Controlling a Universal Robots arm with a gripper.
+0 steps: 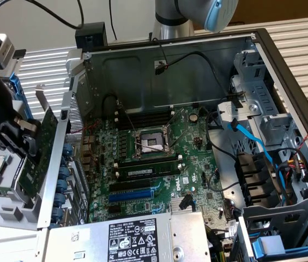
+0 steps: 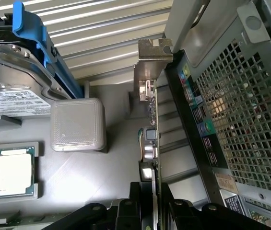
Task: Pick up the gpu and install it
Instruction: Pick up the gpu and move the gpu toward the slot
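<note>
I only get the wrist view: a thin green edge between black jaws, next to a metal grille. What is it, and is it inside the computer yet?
Observer: That's the gpu, seen edge-on. In the exterior view it's upright outside the case, on that view's left.
Operator: What's inside the case?
Observer: A big green motherboard, open to view.
Operator: Any room on it?
Observer: Yes, a long blue slot has nothing in it.
Operator: Anything plugged in already?
Observer: A memory stick sits beside the processor socket.
</note>
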